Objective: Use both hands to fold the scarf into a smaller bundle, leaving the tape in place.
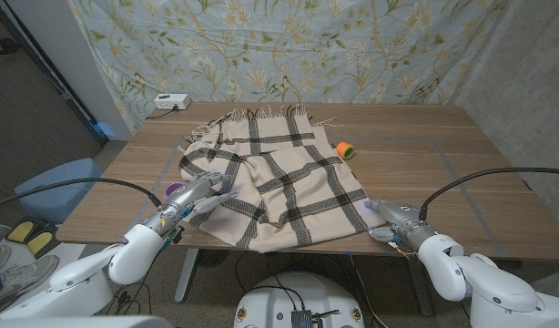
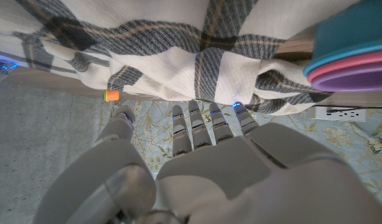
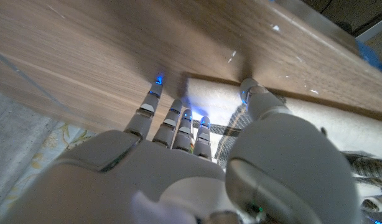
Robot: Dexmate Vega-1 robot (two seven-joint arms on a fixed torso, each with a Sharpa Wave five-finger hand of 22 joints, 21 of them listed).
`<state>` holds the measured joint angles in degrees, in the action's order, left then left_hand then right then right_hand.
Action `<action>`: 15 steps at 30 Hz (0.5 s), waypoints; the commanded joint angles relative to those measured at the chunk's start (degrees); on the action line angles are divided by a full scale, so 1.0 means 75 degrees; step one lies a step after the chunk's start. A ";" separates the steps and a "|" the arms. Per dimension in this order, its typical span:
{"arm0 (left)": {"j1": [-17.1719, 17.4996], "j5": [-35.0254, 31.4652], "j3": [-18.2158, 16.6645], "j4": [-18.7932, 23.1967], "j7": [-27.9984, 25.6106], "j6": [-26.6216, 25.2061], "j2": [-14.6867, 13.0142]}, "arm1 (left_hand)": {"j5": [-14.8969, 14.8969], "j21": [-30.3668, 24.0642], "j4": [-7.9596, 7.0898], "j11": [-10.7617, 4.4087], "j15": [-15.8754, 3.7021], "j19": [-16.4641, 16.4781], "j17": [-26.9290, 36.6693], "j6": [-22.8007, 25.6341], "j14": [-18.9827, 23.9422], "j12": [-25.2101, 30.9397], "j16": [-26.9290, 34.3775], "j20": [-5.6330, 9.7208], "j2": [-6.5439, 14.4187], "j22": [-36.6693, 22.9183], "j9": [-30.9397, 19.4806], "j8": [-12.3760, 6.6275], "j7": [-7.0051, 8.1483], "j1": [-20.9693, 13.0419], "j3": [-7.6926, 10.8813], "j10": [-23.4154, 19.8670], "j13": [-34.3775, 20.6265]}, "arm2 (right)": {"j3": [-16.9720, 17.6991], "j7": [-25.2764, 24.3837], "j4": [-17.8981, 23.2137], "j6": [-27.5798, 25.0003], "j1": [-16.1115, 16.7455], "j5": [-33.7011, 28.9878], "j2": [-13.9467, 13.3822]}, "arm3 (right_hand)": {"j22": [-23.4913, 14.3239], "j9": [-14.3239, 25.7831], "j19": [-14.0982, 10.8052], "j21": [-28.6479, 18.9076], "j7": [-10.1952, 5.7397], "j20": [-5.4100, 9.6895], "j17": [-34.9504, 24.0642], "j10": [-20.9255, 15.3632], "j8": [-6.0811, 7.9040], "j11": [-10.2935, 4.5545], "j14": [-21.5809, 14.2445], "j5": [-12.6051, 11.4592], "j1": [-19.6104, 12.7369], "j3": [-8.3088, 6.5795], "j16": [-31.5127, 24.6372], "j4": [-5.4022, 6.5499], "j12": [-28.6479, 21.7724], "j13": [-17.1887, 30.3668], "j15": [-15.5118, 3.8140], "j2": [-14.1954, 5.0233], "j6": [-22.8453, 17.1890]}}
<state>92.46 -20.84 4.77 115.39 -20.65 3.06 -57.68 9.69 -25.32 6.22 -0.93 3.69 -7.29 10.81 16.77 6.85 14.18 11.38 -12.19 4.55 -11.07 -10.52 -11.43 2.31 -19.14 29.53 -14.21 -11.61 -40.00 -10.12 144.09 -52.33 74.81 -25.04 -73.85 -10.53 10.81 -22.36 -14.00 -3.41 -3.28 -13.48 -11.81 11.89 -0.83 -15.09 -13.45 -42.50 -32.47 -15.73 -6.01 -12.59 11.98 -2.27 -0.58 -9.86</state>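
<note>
the plaid scarf (image 1: 266, 173) lay spread and partly rumpled across the table (image 1: 425, 173), the tape (image 1: 346, 149) just beside it. the left hand (image 1: 196, 196) hovered above its left part, fingers extended, gripping nothing. the right hand (image 1: 389, 219) sat by its right corner, fingers apart and empty.

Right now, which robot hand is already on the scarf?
The right robot hand: its fingers are around the scarf's near-right corner. The left robot hand hovers above the scarf's left part.

Even, soft room light is falling across the tabletop (image 1: 425, 155) with faint shadows; wrist views are showing blue fingertip glows and each close robot hand slightly blurred.
</note>
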 commanded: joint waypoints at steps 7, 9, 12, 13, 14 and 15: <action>0.0151 0.0219 -0.0204 0.0022 0.0182 0.0060 0.0150 | 0.0031 0.0032 -0.0093 0.0064 -0.0014 -0.0019 0.0012 -0.0025 -0.0020 -0.0021 0.0014 -0.0010 0.0034 -0.0026 -0.0036 0.0035 -0.0066 0.0161 -0.0010 -0.0023 -0.0015 | 0.0081 -0.3133 -0.2485 0.2747 0.0679 -0.1037 0.1885 | -0.0037 0.0006 -0.0457 -0.0135 -0.0362 0.0213 -0.0061 -0.0553 0.0154 -0.0345 -0.0668 0.0180 -0.0800 0.0137 -0.0340 -0.0462 -0.0136 -0.0013 -0.0671 -0.0327 -0.0685; 0.0164 0.0240 -0.0210 0.0015 0.0195 0.0058 0.0179 | 0.0032 0.0035 -0.0105 0.0066 -0.0012 -0.0017 0.0014 -0.0032 -0.0027 -0.0024 0.0012 -0.0010 0.0043 -0.0027 -0.0036 0.0038 -0.0074 0.0179 -0.0014 -0.0022 -0.0015 | 0.0028 -0.3501 -0.2741 0.2998 0.0659 -0.1379 0.2070 | -0.0062 -0.0003 -0.0969 -0.0333 -0.0475 0.0347 -0.0344 -0.1619 0.0331 -0.0392 -0.1629 0.0305 -0.1233 0.0491 -0.0987 -0.0457 -0.0392 -0.0001 -0.1044 -0.0511 -0.1604; 0.0191 0.0220 -0.0226 0.0029 0.0221 0.0041 0.0184 | 0.0037 0.0051 -0.0133 0.0039 -0.0028 -0.0015 0.0012 -0.0033 -0.0018 -0.0034 0.0016 -0.0011 0.0072 -0.0029 -0.0036 0.0040 -0.0036 0.0228 -0.0025 -0.0026 -0.0018 | -0.0048 -0.4116 -0.3134 0.3387 0.0609 -0.1906 0.2369 | -0.0113 -0.0005 -0.1557 -0.0641 -0.0624 0.0679 -0.0949 -0.2684 0.0602 -0.0548 -0.2602 0.0343 -0.1744 0.0903 -0.1869 -0.0470 -0.0669 0.0041 -0.1328 -0.0712 -0.2969; 0.0220 0.0146 -0.0246 0.0068 0.0216 -0.0021 0.0166 | 0.0037 0.0053 -0.0131 0.0028 -0.0029 -0.0014 0.0010 -0.0035 -0.0010 -0.0035 0.0018 -0.0010 0.0073 -0.0029 -0.0035 0.0041 -0.0035 0.0227 -0.0025 -0.0029 -0.0018 | -0.0083 -0.4583 -0.3371 0.3609 0.0565 -0.2143 0.2549 | -0.0159 -0.0009 -0.1722 -0.0797 -0.0684 0.0773 -0.1335 -0.3267 0.0769 -0.0577 -0.2980 0.0374 -0.2078 0.1026 -0.2306 -0.0480 -0.0858 0.0078 -0.1394 -0.0901 -0.3784; 0.0246 0.0117 -0.0276 0.0102 0.0235 -0.0060 0.0148 | 0.0038 0.0055 -0.0124 0.0019 -0.0035 -0.0013 0.0007 -0.0051 -0.0005 -0.0035 0.0018 -0.0010 0.0072 -0.0029 -0.0035 0.0047 -0.0020 0.0223 -0.0024 -0.0033 -0.0018 | -0.0063 -0.4820 -0.3488 0.3764 0.0557 -0.2250 0.2626 | -0.0198 -0.0008 -0.1766 -0.0902 -0.0695 0.0820 -0.1606 -0.3863 0.0919 -0.0535 -0.3313 0.0415 -0.2227 0.1142 -0.2624 -0.0445 -0.1091 0.0140 -0.1408 -0.1003 -0.4490; 0.0270 0.0102 -0.0305 0.0124 0.0251 -0.0079 0.0136 | 0.0039 0.0059 -0.0110 -0.0002 -0.0054 -0.0011 0.0003 -0.0066 0.0000 -0.0040 0.0017 -0.0009 0.0066 -0.0028 -0.0034 0.0053 0.0004 0.0214 -0.0023 -0.0029 -0.0018 | -0.0038 -0.4976 -0.3553 0.3794 0.0562 -0.2367 0.2718 | -0.0246 0.0003 -0.1856 -0.1049 -0.0649 0.0865 -0.1839 -0.4490 0.1072 -0.0414 -0.3582 0.0443 -0.2332 0.1226 -0.2848 -0.0393 -0.1369 0.0237 -0.1411 -0.1116 -0.5203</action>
<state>93.29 -19.52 3.60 115.44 -19.35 3.40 -56.77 9.69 -24.99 5.51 -0.94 3.69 -7.28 10.78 16.56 6.85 13.96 11.38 -12.19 5.13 -11.07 -10.52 -11.21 2.11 -17.80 29.27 -14.21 -11.61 -39.63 -30.97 126.80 -34.51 79.37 -32.56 -60.83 -11.62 10.65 -34.47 -19.73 -8.29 2.25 -23.04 -36.43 17.56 -4.72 -36.91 -10.57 -57.28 -24.82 -32.37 -9.46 -19.21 12.60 -3.20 -7.19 -37.94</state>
